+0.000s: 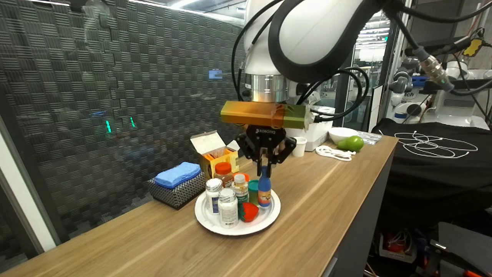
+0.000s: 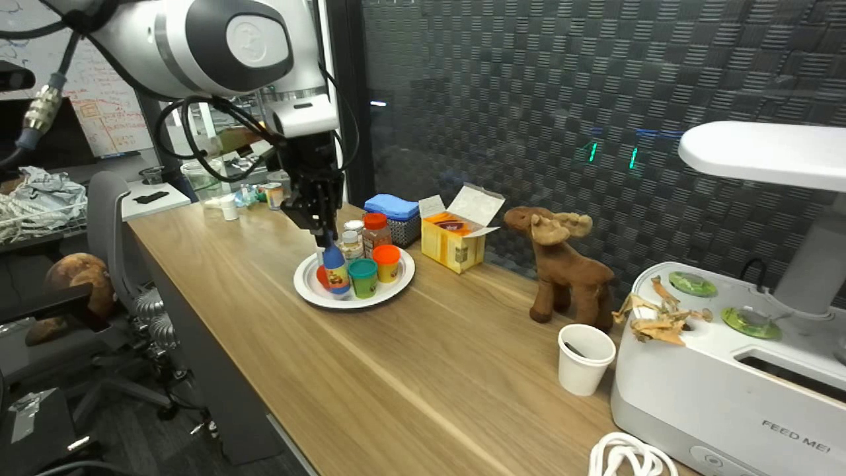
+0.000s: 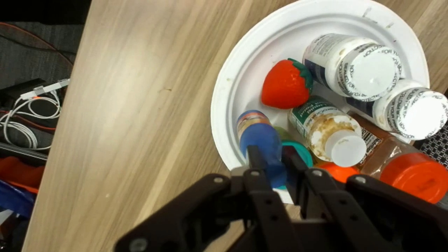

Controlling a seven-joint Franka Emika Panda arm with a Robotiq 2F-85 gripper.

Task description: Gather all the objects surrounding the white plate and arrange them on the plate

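I'd call this job nearly finished. On the white plate (image 1: 246,230) I count two white pill bottles (image 3: 367,75), a narrow-capped bottle (image 3: 325,129), an orange-lidded tub (image 2: 387,268), a teal-lidded tub (image 2: 363,277), a toy strawberry (image 3: 285,85) and, I believe, an orange-capped jar (image 1: 223,177). The blue bottle (image 1: 264,194) looks to be the last piece: it is nearly upright over the plate, inside the rim and just beside the teal-lidded tub, and my fingers (image 3: 257,159) are pinched on its neck, no wider apart than the neck itself. What's left, as I judge it, is to let go and lift away from the plate without tipping the bottle. The yellow carton (image 2: 456,248) and the patterned box (image 1: 178,192) under a blue cloth (image 1: 178,175) sit on the bench (image 1: 292,238) near the plate; I take them as not mine to gather.

Some things I can't settle from here. Whether the blue bottle's base bears on the plate, no view shows me for sure. The foot of the orange-capped jar is hidden by its neighbours, so I only presume it stands inside the plate's rim. In the wrist view the blue bottle and the fingers cover much of the teal-lidded tub. Small containers (image 2: 229,208) well apart from the plate are too small to identify.
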